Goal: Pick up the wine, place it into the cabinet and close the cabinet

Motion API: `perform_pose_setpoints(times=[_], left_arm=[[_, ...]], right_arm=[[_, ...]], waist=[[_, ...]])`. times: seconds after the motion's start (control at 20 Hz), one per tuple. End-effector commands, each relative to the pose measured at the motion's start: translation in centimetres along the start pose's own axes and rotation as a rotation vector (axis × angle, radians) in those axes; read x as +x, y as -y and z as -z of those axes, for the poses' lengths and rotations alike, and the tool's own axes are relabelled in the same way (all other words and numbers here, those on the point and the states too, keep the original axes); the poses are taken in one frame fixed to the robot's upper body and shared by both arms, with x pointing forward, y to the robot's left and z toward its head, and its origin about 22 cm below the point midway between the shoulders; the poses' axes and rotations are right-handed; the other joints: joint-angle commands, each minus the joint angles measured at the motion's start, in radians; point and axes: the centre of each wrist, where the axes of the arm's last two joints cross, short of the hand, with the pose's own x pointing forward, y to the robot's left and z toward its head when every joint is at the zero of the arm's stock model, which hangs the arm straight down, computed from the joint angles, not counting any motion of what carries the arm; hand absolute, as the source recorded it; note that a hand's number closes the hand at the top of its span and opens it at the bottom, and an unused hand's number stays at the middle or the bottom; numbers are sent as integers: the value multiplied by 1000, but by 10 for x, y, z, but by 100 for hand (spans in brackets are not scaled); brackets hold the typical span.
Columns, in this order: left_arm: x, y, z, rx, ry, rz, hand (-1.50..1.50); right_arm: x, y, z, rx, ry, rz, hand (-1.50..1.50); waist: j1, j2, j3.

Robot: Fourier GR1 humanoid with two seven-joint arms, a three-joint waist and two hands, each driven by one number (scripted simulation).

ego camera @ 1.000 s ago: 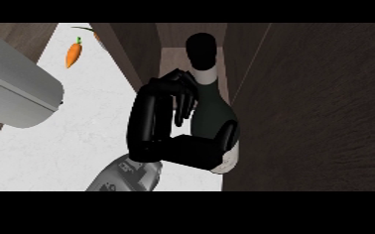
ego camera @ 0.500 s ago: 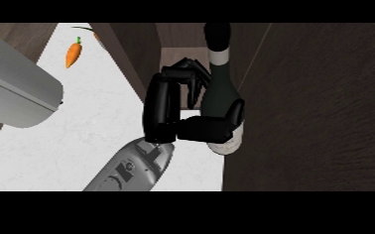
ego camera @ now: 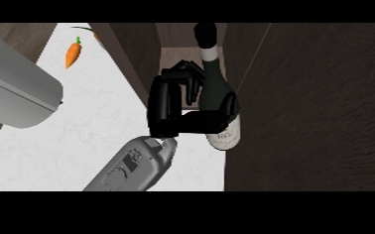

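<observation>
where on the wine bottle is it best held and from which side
Around the wide body, just above the label, coming from its left. The wine bottle stands roughly upright between dark cabinet walls, so only that side is free; the hand already curls round it there, and the neck is slimmer.

There is just the one view, taken from the robot's head and aimed steeply down at the white counter. It sits close in, so the dark cabinet fills the right side. A grey forearm enters from the lower edge, and a carrot lies far up left
</observation>
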Motion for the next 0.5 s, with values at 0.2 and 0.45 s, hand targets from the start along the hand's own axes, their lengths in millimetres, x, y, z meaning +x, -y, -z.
perform_pose_setpoints(times=[0.2, 0.45], left_arm=[[-37, -11, -4, 8, 9, 108, 150], [-51, -20, -10, 17, 6, 150, 150]], right_arm=[[21, 1, -19, 25, 68, 14, -150], [29, -8, -23, 28, 66, 19, -150]], waist=[[4, 0, 0], [6, -1, 0]])
